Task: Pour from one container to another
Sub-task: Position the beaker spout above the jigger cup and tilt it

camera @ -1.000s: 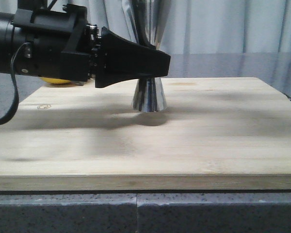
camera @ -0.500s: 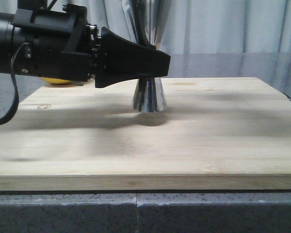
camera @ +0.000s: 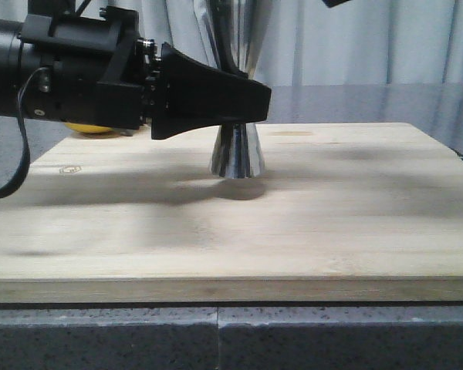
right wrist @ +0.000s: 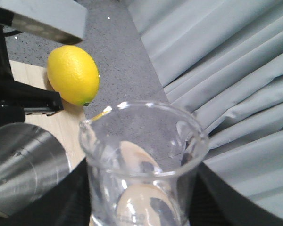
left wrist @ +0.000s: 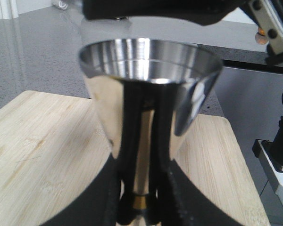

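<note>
The steel jigger stands upright near the middle of the wooden board, and my left gripper is shut on its narrow waist from the left. In the left wrist view the black fingers clamp either side of the gold band, under the jigger's open top cup. My right gripper is shut on the clear glass beaker, held in the air beside and above the jigger's cup. Whether the beaker holds liquid is unclear.
A yellow lemon lies at the board's far left edge, partly behind my left arm. Grey curtains hang behind the grey counter. A dark bit of the right arm shows at the top edge of the front view.
A dark part of the right arm has come into the front view at the top edge. The left gripper and jigger have not moved.
</note>
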Robot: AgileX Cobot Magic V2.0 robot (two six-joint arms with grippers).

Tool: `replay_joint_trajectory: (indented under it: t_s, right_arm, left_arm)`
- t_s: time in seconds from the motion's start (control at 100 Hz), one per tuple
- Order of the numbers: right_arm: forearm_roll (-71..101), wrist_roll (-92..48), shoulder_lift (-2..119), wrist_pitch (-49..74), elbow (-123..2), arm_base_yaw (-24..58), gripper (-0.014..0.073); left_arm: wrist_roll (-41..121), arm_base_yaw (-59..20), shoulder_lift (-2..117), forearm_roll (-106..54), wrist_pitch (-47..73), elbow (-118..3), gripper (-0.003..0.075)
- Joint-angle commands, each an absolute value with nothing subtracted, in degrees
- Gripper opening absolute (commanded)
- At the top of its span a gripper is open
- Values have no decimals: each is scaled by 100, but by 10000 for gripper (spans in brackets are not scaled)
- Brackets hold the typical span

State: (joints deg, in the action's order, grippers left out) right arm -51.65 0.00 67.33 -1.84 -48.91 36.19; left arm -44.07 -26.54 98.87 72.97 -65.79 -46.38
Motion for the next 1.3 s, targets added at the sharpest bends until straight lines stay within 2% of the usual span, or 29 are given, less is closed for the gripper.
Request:
replay_joint_trajectory:
  t_s: [0.0, 1.29]
  right_arm:
    - [-5313, 0, 6559, -423, -5106, 3622, 289]
    - [-6163, 0, 6559, -294, -5106, 3622, 289]
  left_arm:
    - [-4464, -2696, 9609, 7073, -7807, -4769, -19]
    - [-4464, -2696, 9609, 7073, -7807, -4769, -19]
